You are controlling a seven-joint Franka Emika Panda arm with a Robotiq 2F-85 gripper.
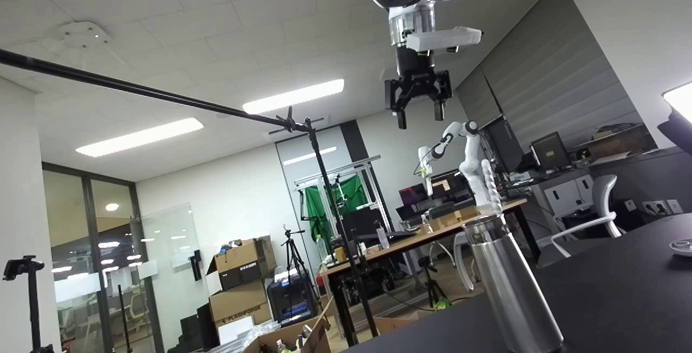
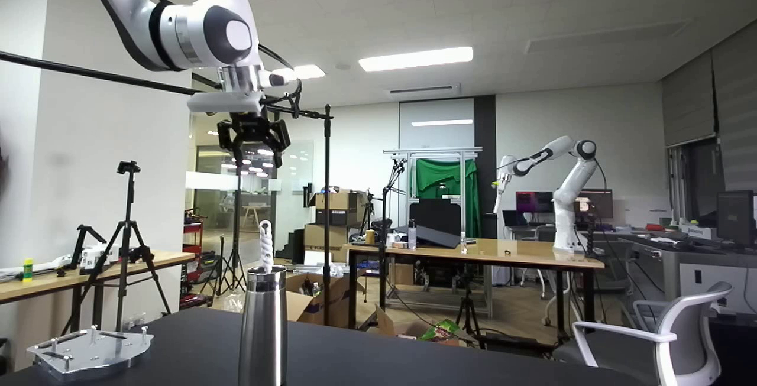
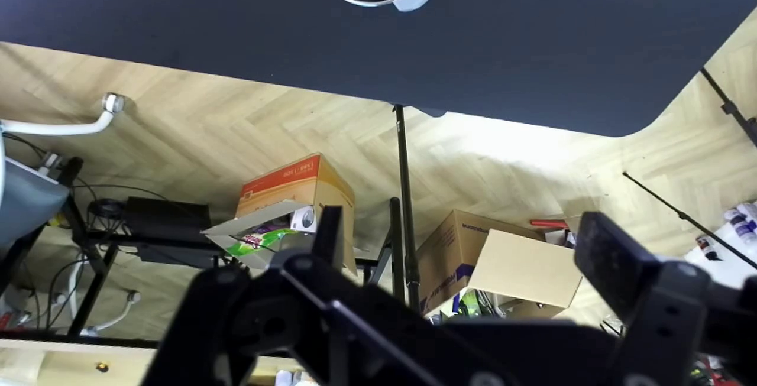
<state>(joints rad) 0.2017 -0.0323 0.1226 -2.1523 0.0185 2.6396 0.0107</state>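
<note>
The black table point(image 3: 502, 67) runs to a straight edge and a rounded corner in the wrist view, with wooden floor point(image 3: 207, 126) showing beyond. Past that edge I see a black boom stand point(image 2: 327, 214), its bar crossing behind the white arm point(image 2: 198, 26) in an exterior view. On the table, off to one side, lies a pegged metal plate point(image 2: 91, 353); apart from it a tall steel canister point(image 2: 263, 330) stands upright. Well above the canister hangs the gripper point(image 1: 420, 115), its fingers spread wide and holding nothing, with open air between them and the canister's mouth. Smallest is a white twisted rod point(image 2: 266, 247) poking above that mouth; whether it sits inside or behind, I can't tell.
</note>
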